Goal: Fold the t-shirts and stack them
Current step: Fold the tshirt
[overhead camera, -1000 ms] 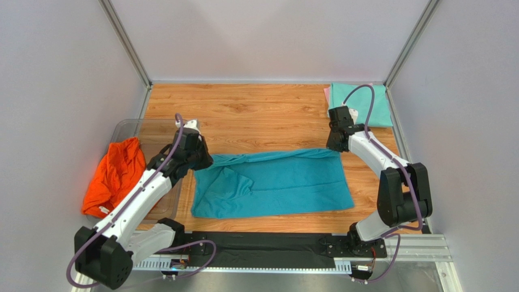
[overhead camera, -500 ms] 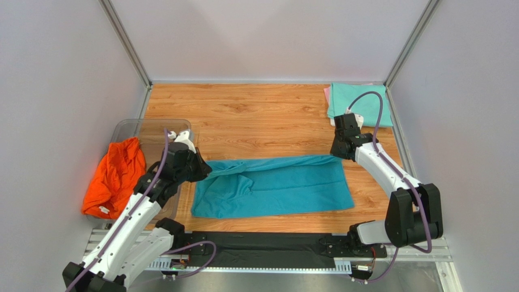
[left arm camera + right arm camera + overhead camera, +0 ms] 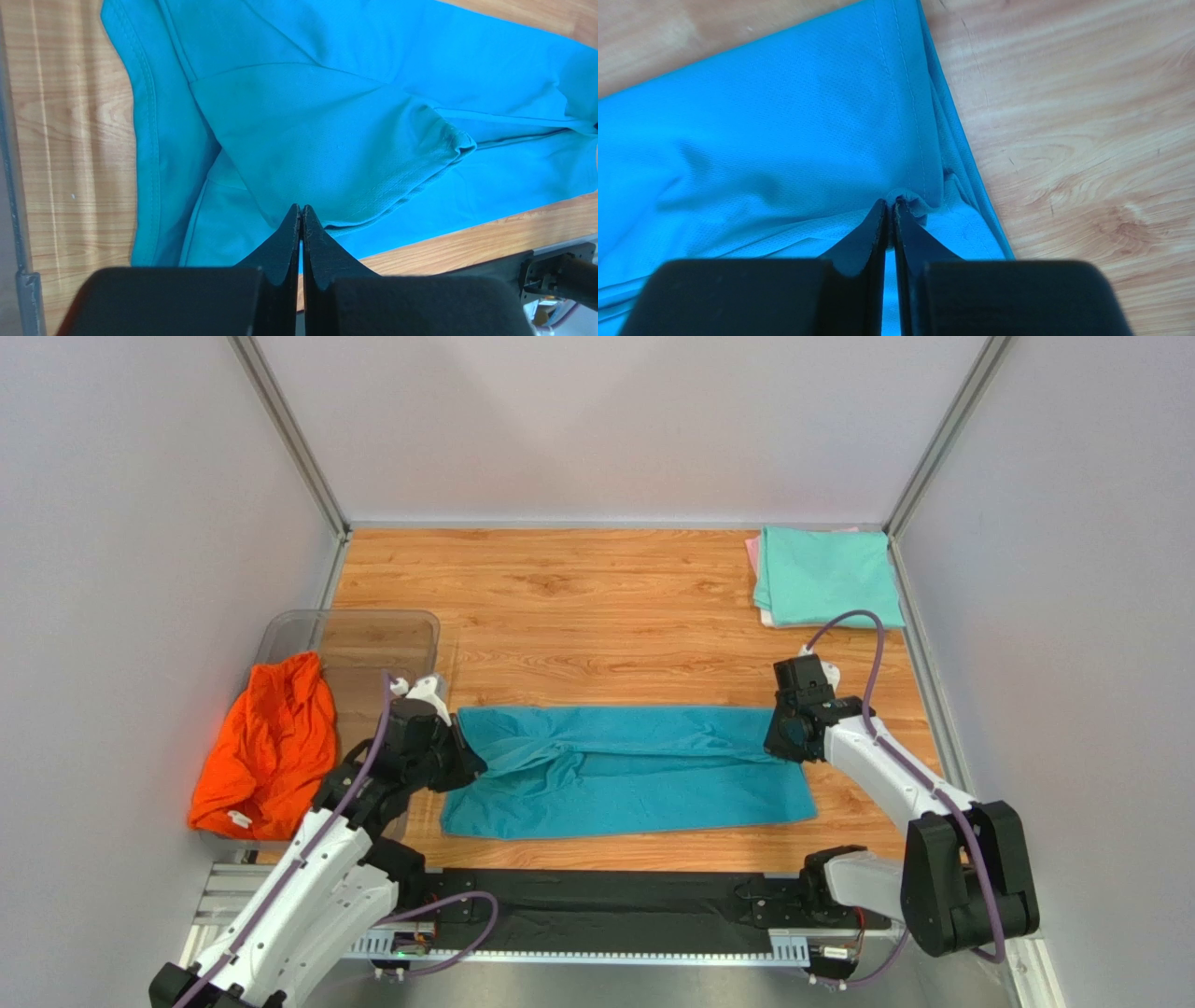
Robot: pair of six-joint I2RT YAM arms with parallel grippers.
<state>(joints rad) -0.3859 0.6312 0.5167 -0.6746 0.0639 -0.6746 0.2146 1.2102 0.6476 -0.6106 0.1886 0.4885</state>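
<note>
You see a plain teal-blue t-shirt (image 3: 631, 773), orange t-shirt (image 3: 267, 742) and mint-green t-shirt (image 3: 831, 577). The table (image 3: 589, 602) is brown wood-grain.

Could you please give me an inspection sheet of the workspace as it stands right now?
Surface: wooden table, no spills seen.
Job's things: teal t-shirt spread at centre, far edge folded over; orange t-shirt crumpled at left; mint t-shirt folded far right atop a pink t-shirt.
Clutter: clear tub holding the orange t-shirt.
Grippers: left gripper and right gripper each shut on an end of the teal t-shirt.
Cables: purple cables loop along both arms.
Surroundings: grey walls on three sides.
</note>
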